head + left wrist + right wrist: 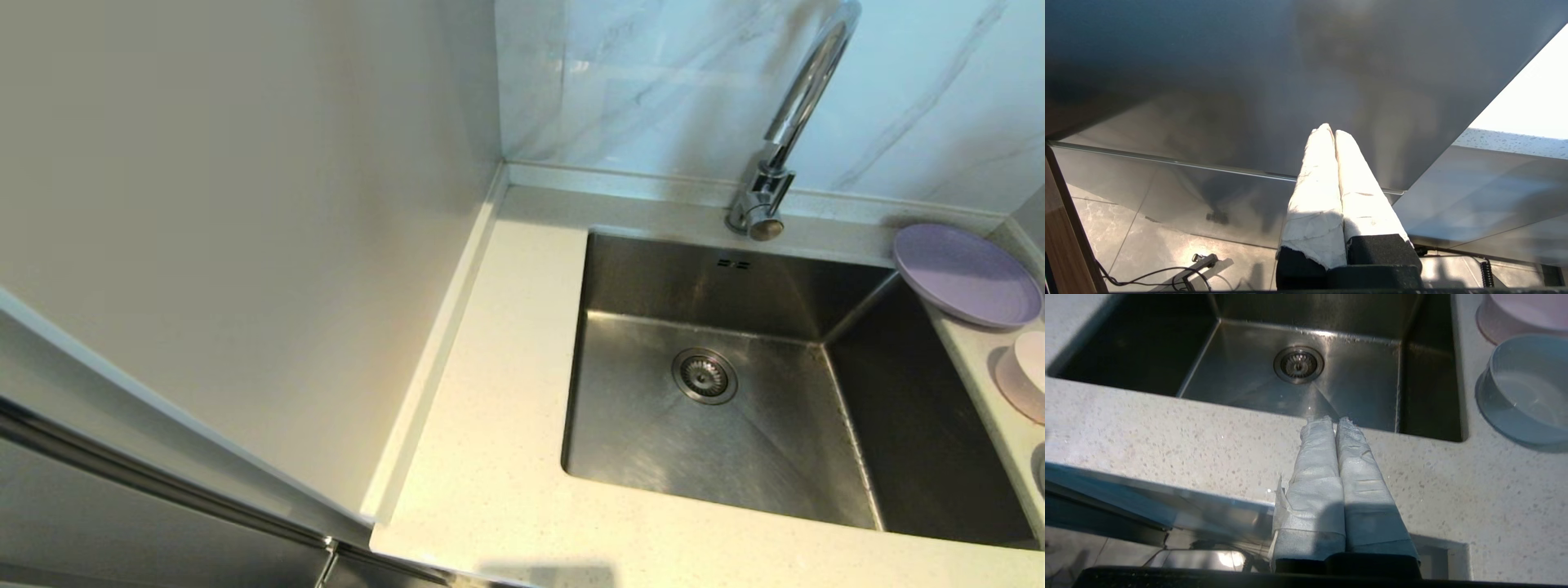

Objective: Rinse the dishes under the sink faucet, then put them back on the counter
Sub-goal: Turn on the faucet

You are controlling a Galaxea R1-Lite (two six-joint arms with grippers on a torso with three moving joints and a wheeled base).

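The lavender plate lies on the counter at the back right corner, overhanging the steel basin. Nearer, at the right edge, the small pink bowl sits on the counter; the bowl also shows in the right wrist view. The chrome faucet rises behind the basin. No water runs. My right gripper is shut and empty, low over the counter's front strip, pointing at the basin. My left gripper is shut and empty, in front of the tall steel-fronted unit left of the counter. Neither arm shows in the head view.
A grey-blue bowl stands on the counter right of the basin, nearest the front. The drain sits in the basin floor. A wall and a steel-fronted unit close the left side. Cables lie on the tiled floor.
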